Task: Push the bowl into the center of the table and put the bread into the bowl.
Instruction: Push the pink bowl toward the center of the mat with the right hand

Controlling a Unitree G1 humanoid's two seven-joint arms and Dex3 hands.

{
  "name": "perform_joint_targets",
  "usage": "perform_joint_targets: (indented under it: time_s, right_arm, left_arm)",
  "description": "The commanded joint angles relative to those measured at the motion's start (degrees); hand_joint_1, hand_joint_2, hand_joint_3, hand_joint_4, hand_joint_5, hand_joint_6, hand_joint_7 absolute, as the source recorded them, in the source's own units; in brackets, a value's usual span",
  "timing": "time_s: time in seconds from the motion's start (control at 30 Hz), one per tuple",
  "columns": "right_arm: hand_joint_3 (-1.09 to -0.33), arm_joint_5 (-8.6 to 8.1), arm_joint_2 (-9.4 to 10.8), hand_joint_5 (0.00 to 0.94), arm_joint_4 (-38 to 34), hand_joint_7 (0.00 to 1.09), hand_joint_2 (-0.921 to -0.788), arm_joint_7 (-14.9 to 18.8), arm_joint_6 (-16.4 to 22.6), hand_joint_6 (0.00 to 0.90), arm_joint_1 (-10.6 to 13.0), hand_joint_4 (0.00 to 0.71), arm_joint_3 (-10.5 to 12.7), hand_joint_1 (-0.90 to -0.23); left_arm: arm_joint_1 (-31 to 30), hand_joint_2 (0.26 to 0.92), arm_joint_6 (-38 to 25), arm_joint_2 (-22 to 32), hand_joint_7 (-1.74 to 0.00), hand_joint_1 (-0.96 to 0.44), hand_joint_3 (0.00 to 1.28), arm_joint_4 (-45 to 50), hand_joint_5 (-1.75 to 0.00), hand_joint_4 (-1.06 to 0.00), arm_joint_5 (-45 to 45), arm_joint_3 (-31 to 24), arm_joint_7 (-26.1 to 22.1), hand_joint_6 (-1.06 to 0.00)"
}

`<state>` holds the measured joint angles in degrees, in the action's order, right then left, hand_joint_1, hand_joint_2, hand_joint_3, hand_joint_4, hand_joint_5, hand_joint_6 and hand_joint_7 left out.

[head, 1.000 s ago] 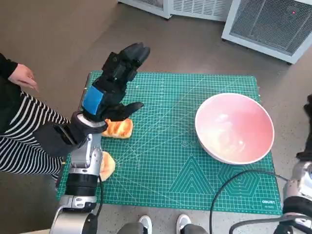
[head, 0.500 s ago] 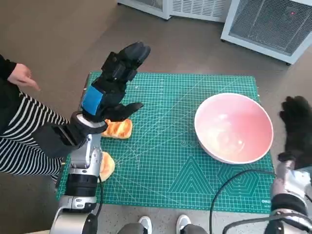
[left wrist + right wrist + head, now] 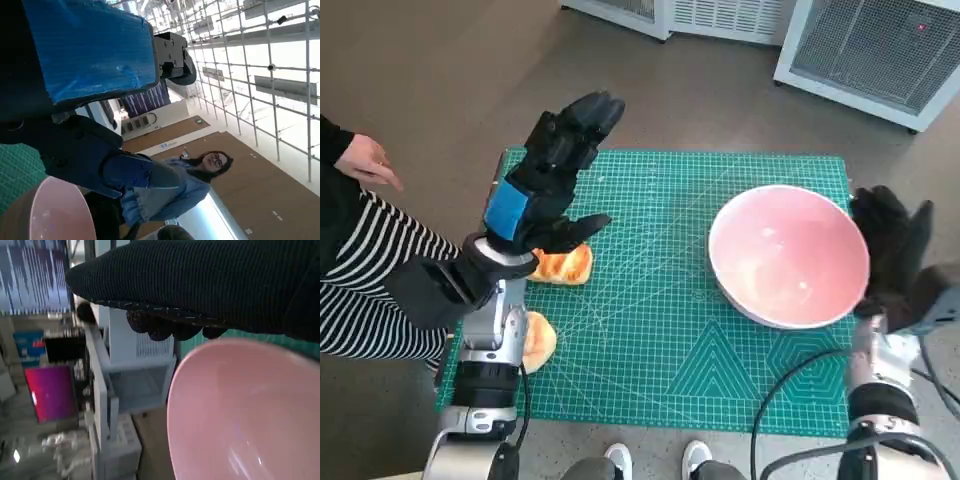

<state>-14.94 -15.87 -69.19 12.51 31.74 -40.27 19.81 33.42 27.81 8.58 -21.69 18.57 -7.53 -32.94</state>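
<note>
From the head view I saw the round pink bowl (image 3: 788, 256) sitting on the right side of the green cutting mat (image 3: 660, 330). My gloved right hand (image 3: 890, 255) lay flat against its right rim, grasping nothing. My left hand (image 3: 552, 170) was raised with fingers spread and empty, above the toasted bread slice (image 3: 563, 264) at the mat's left. The left wrist view showed a person in blue (image 3: 170, 187). The right wrist view showed the glove touching the bowl's rim.
</note>
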Motion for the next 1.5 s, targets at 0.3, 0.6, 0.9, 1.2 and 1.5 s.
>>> perform_joint_targets:
  time_s: [0.3, 0.6, 0.9, 1.2, 1.5]
  right_arm:
    - [-0.811, 1.78, 3.65, 0.008, -1.2, 0.36, -0.921, 1.38, -1.98, 0.059, -1.73, 0.09, -1.28, -0.615]
    - [-0.833, 1.92, 6.05, 0.002, -0.71, 0.35, -0.921, 2.06, -2.11, 0.051, -3.19, 0.083, -1.9, -0.614]
    - [-0.831, 1.89, 8.04, 0.0, -1.06, 0.34, -0.921, 2.87, -2.53, 0.035, -5.07, 0.072, -2.09, -0.623]
    - [-0.823, 1.85, 9.25, 0.001, -1.76, 0.33, -0.921, 2.84, -3.38, 0.031, -6.95, 0.068, -1.92, -0.609]
    - [-0.828, 2.03, 9.51, 0.002, -2.03, 0.32, -0.921, 2.59, -3.58, 0.035, -7.31, 0.07, -1.83, -0.608]
  left_arm:
    - [-1.18, 0.921, -0.23, 0.52, -0.5, -0.63, 0.19, 0.97, -0.2, -0.04, 0.71, -0.73, 0.23, 0.0]
    - [-1.92, 0.921, -0.75, 0.31, -0.5, -0.63, 0.19, 2.06, -0.18, -0.05, 0.65, -0.65, 0.97, 0.0]
    - [-2.26, 0.921, -0.67, 0.05, -0.5, -0.63, 0.19, 2.23, -0.17, -0.05, 0.72, -0.7, 1.47, 0.0]
    - [-2.48, 0.921, -0.31, -0.24, -0.5, -0.63, 0.19, 2.17, -0.15, -0.06, 0.57, -0.62, 1.98, 0.0]
    - [-2.55, 0.921, -0.2, -0.24, -0.5, -0.63, 0.19, 2.22, -0.14, -0.07, 0.54, -0.56, 2.11, 0.0]
